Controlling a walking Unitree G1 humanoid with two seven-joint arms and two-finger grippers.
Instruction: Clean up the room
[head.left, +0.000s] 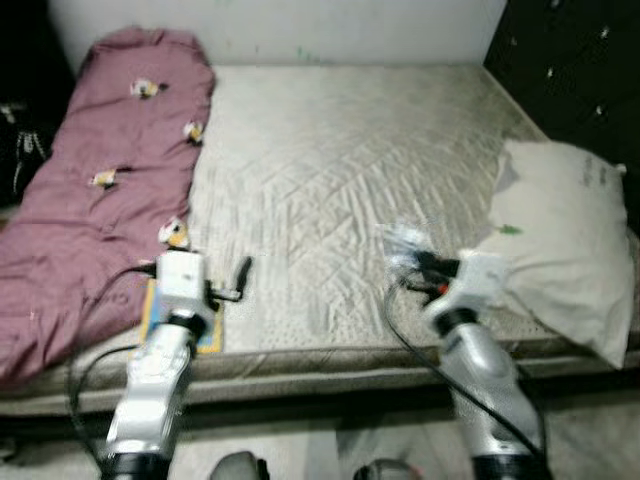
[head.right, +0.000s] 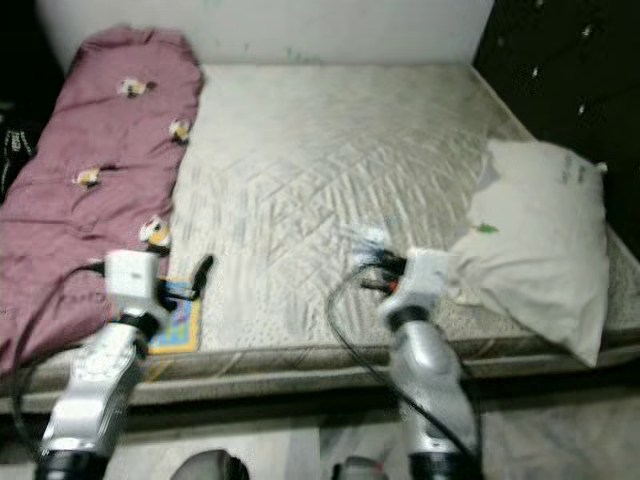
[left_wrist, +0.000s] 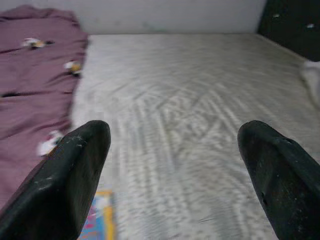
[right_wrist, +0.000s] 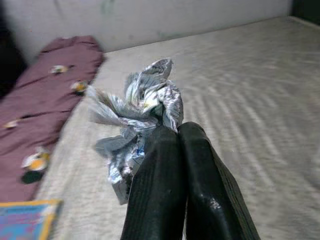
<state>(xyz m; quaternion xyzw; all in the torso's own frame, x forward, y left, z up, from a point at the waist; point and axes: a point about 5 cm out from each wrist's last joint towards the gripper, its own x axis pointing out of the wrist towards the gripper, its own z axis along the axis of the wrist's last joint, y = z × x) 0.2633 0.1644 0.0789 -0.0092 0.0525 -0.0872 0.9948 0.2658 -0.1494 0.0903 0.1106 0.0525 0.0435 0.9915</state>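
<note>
Far left, a purple blanket (head.left: 100, 170) lies bunched along the mattress (head.left: 330, 200) edge, little yellow prints on it. At its near end a bright flat book (head.left: 205, 335) pokes out at the bed's front edge, right beneath the left gripper (left_wrist: 172, 165). That gripper hovers well above the mattress with its fingers (left_wrist: 65, 185) spread wide and nothing between them.

Across to the middle: bare quilted mattress, nothing else lying there. Now the right gripper (right_wrist: 177, 132), and here's the action. Its fingers are pressed tight together on a crumpled foil wrapper (right_wrist: 137, 112), which it holds well above the mattress near the front edge. So the pickup looks done; I'd call this the carry-off stage of the tidy-up.

Next move, I reckon: keep the pinch firm, take the wrapper off the bed, find somewhere to bin it. No bin in sight here. The foil is light and crinkly, so a loose grip could let it slip.

Far right, a white pillow (head.left: 560, 240) sits just beside that arm, close enough to brush. Dark furniture (head.left: 570, 70) stands behind it
</note>
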